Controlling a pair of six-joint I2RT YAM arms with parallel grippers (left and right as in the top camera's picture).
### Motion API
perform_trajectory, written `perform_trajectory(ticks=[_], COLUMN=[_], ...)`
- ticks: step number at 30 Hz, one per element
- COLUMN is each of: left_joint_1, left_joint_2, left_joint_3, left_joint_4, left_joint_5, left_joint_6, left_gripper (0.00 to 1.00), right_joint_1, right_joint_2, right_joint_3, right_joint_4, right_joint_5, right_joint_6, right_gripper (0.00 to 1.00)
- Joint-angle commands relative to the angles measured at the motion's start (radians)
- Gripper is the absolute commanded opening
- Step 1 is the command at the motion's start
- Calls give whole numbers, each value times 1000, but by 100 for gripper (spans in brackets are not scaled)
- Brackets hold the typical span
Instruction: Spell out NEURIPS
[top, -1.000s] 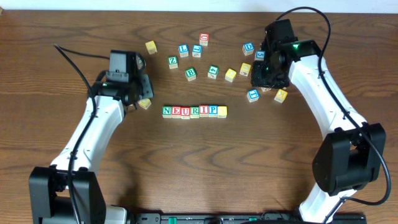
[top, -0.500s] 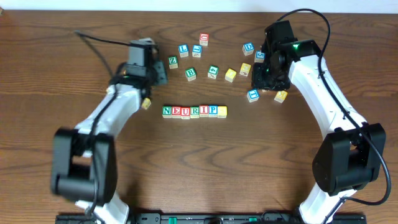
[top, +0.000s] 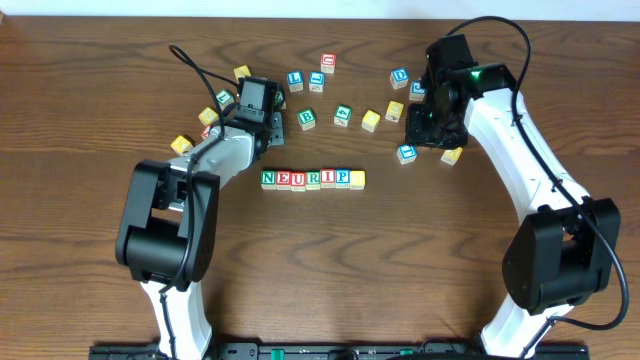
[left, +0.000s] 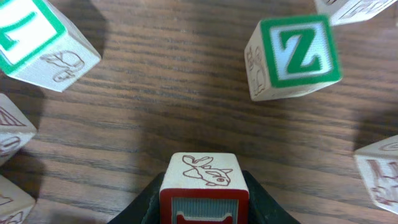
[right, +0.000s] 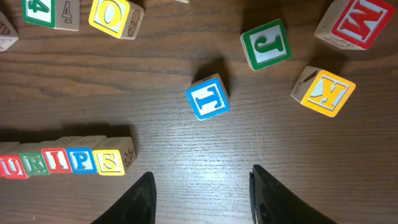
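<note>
Wooden NEURIPS row (top: 312, 179): 7 touching cubes, yellow S last — the word reads complete. Above-left of the row, the left gripper (left: 204, 202) is clamped on a red-framed cube (left: 204, 177), probably a spare. Above-right, the right gripper (right: 200, 190) hangs with jaws apart, empty.

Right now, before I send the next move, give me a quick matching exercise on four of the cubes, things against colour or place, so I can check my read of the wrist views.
Things:
1. S cube
2. T cube
3. Z cube
4. fish-picture cube

Colour or place:
A. green frame
B. clamped in the left gripper
C. blue frame, lying alone on the table
D. yellow frame, at the end of the NEURIPS row

Pairs: 1-D, 2-C, 3-A, 4-B.
</note>
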Motion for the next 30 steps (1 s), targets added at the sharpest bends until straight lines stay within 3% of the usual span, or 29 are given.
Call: perform_trajectory(ticks=[1, 9, 16, 30], left_joint_1=[3, 3, 3, 60], left_joint_2=[34, 53, 53, 53], left_joint_3=[28, 28, 28, 28], left_joint_4=[5, 14, 27, 40], left_joint_5=[-23, -20, -21, -24], left_joint_6=[-6, -13, -13, 2], left_gripper=[32, 32, 48, 48], right_joint_1=[-2, -2, -2, -2], right_joint_2=[-17, -17, -17, -17], right_joint_3=[15, 15, 15, 15], right_joint_4=[-4, -3, -3, -3], right_joint_5=[9, 10, 13, 20], right_joint_6=[-11, -11, -11, -11], right_gripper=[45, 45, 45, 45])
